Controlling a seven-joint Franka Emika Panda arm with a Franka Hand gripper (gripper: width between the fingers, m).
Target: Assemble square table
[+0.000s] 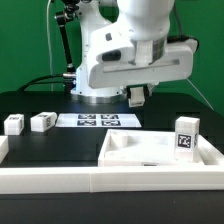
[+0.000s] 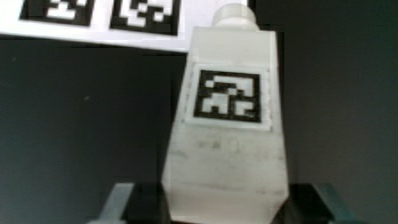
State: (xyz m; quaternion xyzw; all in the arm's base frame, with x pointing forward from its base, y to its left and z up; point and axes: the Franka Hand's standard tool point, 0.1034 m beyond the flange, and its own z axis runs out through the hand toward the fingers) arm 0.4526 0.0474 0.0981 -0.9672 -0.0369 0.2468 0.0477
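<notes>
In the wrist view a white table leg [image 2: 228, 120] with a black-and-white tag stands between my fingers [image 2: 128, 200], and the dark pads press its sides. My gripper [image 2: 228, 205] is shut on it. In the exterior view the gripper [image 1: 137, 96] hangs just behind the marker board, and the held leg is hardly visible there. The square table slab [image 1: 150, 152] with its raised rim lies at the front right. One leg [image 1: 187, 135] stands upright at its right edge. Two more legs [image 1: 14, 124] [image 1: 42, 121] lie at the exterior view's left.
The marker board [image 1: 95, 120] lies flat in the middle of the black table and shows beyond the held leg's tip in the wrist view [image 2: 107, 15]. The long white border wall [image 1: 60, 182] runs along the front edge. The arm's white base [image 1: 100, 70] stands behind.
</notes>
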